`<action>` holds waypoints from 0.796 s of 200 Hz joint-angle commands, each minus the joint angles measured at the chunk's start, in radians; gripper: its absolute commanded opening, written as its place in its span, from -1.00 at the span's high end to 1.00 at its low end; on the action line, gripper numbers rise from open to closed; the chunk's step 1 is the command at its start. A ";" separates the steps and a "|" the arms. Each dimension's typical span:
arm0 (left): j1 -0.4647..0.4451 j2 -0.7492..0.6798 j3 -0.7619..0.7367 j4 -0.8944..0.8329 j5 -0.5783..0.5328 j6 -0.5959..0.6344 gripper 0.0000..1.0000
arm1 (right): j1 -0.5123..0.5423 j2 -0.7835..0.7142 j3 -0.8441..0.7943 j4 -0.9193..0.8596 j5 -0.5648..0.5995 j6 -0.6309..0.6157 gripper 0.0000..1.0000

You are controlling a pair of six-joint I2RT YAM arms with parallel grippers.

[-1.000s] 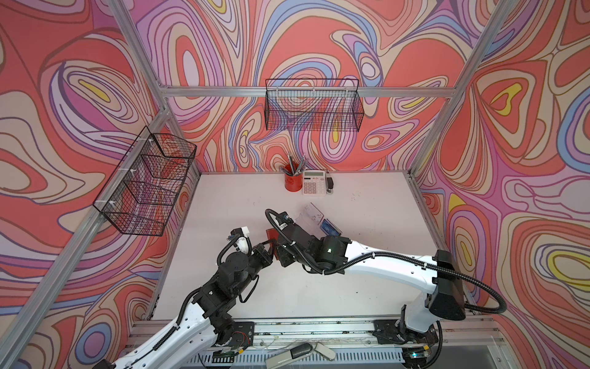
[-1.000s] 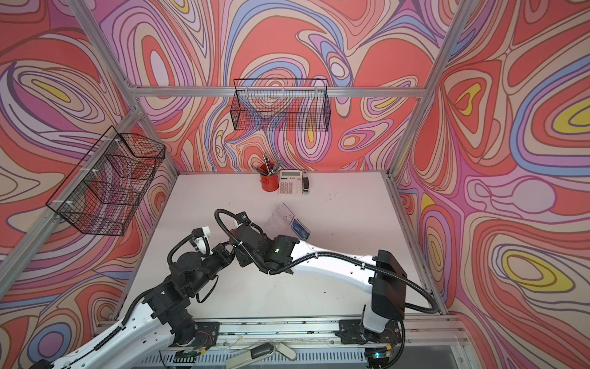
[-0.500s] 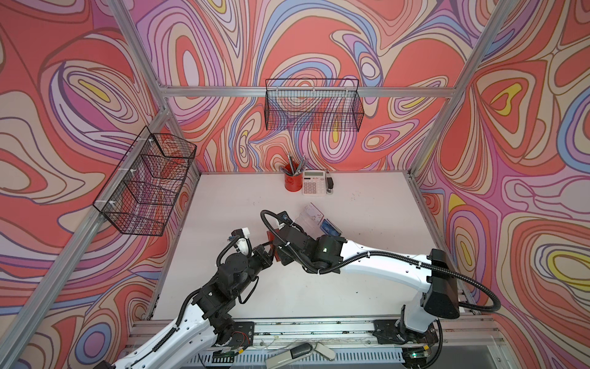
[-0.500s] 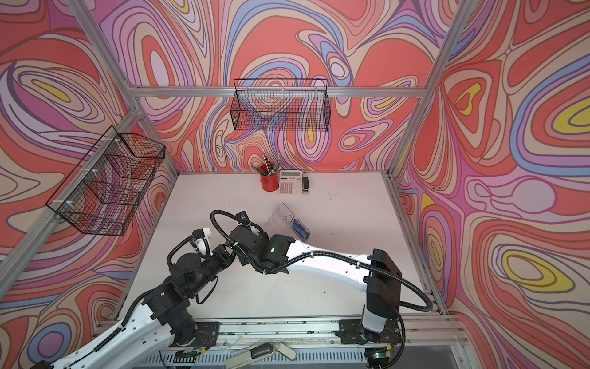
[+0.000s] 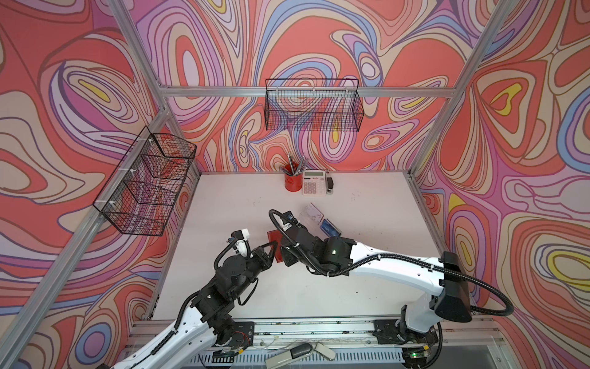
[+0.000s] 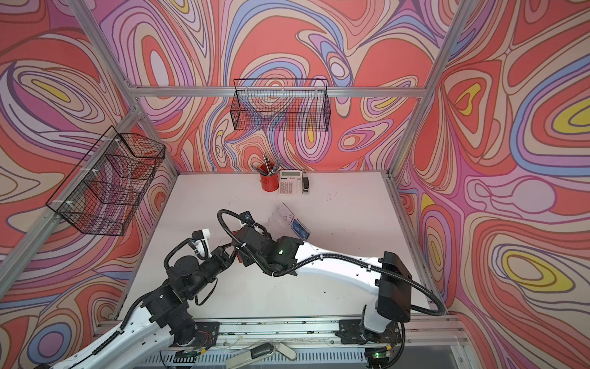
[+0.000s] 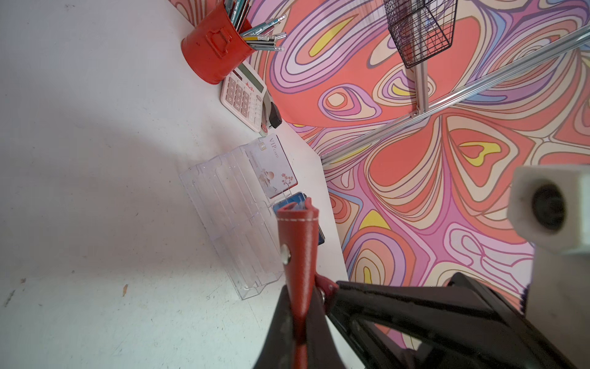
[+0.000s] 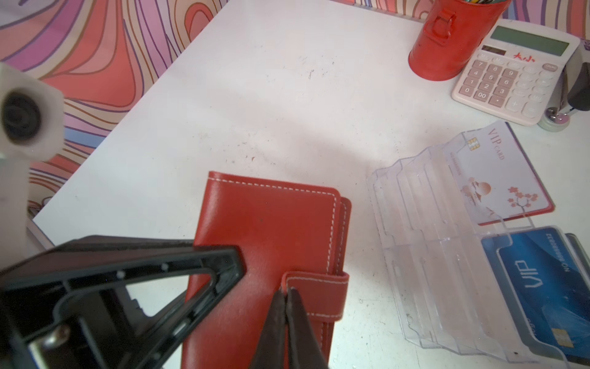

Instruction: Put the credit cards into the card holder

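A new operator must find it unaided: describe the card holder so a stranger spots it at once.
On the white table, a red pen cup and a calculator stand at the back wall. In front of the calculator, toward the table's middle, sits the card holder. Unlike the red wallet beside it, it is clear stepped plastic, holding a white card and a blue card.

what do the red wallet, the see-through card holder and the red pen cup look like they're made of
red wallet: leather or faux leather, cannot tell which; smooth with a slight sheen, white stitching along the edges and strap.
card holder: clear rigid plastic, probably acrylic; the table shows through its glossy moulded tiers.
pen cup: probably painted metal, glossy red; could be plastic.
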 commanded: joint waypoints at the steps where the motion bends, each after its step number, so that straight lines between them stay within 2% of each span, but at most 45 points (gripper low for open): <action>1: 0.000 -0.023 -0.017 -0.008 -0.036 -0.008 1.00 | -0.003 -0.066 -0.040 0.016 0.059 0.003 1.00; 52: 0.000 -0.075 -0.033 -0.034 -0.035 -0.003 1.00 | -0.005 -0.182 -0.133 0.092 0.104 0.044 1.00; 80: 0.001 -0.118 -0.089 0.057 0.005 -0.014 1.00 | -0.020 -0.249 -0.198 0.147 0.115 0.078 1.00; 114: 0.000 -0.137 -0.112 0.116 0.047 -0.012 1.00 | -0.091 -0.324 -0.292 0.240 0.007 0.114 1.00; 159: 0.000 -0.071 -0.158 0.334 0.100 -0.028 1.00 | -0.213 -0.402 -0.392 0.294 -0.085 0.161 1.00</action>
